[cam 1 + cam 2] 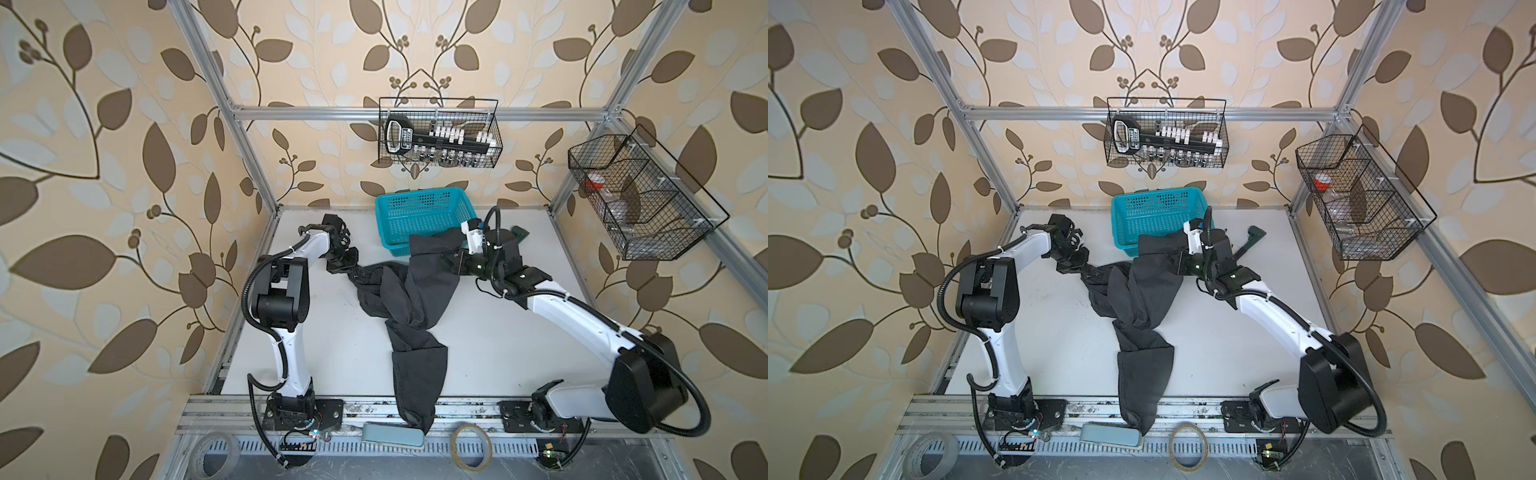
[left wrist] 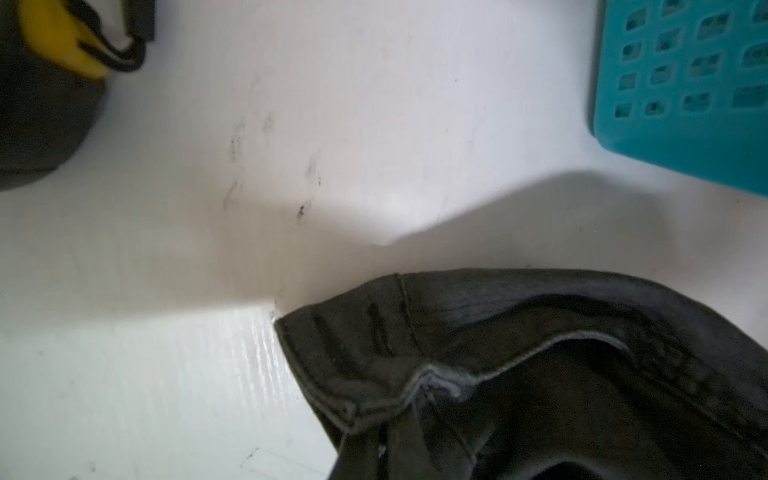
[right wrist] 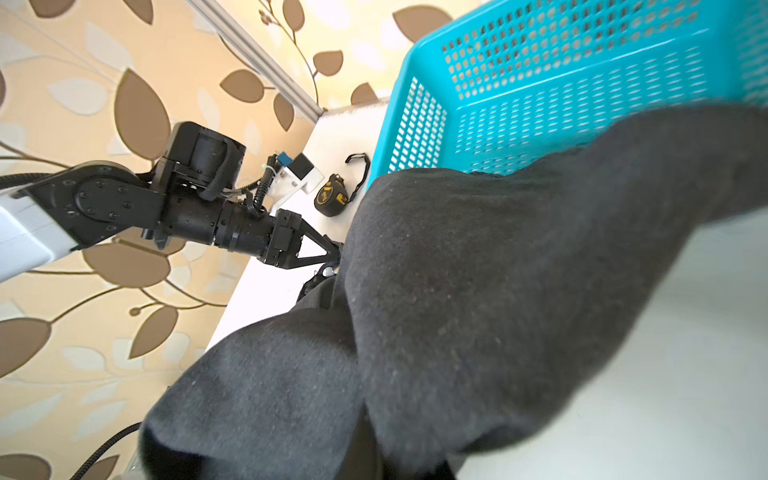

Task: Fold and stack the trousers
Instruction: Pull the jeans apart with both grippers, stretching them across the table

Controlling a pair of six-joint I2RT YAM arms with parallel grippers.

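Spreading was the step in hand, I judged. The left gripper (image 1: 352,272) and right gripper (image 1: 1177,259) were each clamped on the trousers (image 1: 409,299), which lay twisted mid-table with one leg trailing over the front rail. Next I would need to draw the grips apart and flatten the cloth before folding. The teal basket (image 1: 419,203) behind looked empty; a wire basket (image 1: 494,137) on the wall held a tool set.

The trousers (image 1: 415,291) hide the fingertips of the right gripper (image 1: 455,261); the wire basket (image 1: 665,247) at two o'clock holds indistinct items.
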